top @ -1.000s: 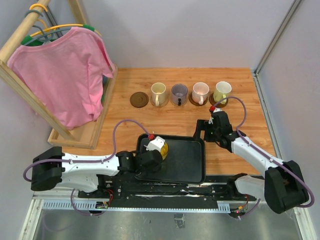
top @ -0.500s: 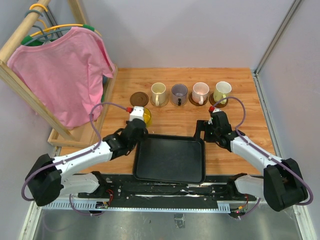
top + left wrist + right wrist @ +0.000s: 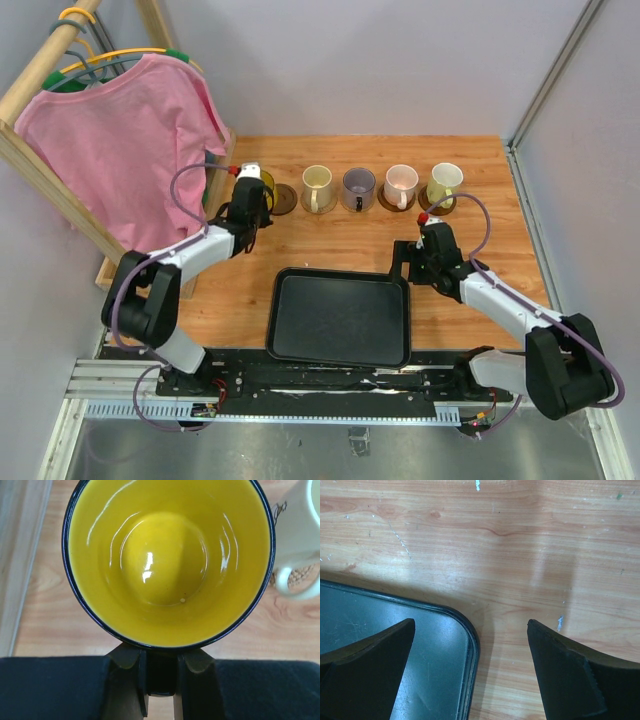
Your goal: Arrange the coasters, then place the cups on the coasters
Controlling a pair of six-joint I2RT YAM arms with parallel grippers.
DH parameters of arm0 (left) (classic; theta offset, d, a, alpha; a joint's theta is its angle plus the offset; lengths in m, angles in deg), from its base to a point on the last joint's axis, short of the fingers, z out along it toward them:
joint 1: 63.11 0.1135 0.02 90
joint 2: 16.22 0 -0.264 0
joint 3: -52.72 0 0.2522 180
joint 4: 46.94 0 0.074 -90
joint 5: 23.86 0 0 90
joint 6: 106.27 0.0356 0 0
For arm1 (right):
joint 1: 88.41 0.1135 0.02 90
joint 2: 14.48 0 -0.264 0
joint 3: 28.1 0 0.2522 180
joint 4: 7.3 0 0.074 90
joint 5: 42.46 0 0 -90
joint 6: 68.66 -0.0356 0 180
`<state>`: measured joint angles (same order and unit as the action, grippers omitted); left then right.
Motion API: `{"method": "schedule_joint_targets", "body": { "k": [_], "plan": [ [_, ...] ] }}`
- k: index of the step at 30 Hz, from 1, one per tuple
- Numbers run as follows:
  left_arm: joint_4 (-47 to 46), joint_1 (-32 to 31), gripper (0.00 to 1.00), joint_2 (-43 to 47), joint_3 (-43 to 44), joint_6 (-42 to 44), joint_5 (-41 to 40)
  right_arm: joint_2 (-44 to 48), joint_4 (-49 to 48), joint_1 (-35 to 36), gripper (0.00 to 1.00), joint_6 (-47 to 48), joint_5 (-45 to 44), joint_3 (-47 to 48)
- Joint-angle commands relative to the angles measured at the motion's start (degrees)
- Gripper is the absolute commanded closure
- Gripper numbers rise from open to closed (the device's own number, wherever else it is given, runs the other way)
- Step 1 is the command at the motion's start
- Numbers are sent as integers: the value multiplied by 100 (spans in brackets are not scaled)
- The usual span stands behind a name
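No legible text or markings anywhere

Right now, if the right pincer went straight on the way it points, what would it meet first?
Most likely the rounded corner of the black tray: its rim lies between the fingers of the open right pincer in the wrist view, with bare wooden table beside it. Depth is unclear.

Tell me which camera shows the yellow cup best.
The left wrist view: the yellow cup, held by the left claw, fills the frame. The top view shows only a sliver of it; the right wrist view shows none.
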<state>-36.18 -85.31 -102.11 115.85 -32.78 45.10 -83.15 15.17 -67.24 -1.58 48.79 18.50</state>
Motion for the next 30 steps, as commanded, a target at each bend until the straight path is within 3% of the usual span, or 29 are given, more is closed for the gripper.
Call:
{"method": "schedule_joint_targets", "body": {
  "k": [1,13,30],
  "plan": [
    [-659,276,100,-717,890,141,614,-93,-105,6,5,99,-112,151],
    [901,517,99,-2256,3023,220,1082,-194,-145,6,5,68,55,283],
    [613,514,100,-2296,2500,148,1163,-272,-211,1,5,2,198,293]
  ]
}}
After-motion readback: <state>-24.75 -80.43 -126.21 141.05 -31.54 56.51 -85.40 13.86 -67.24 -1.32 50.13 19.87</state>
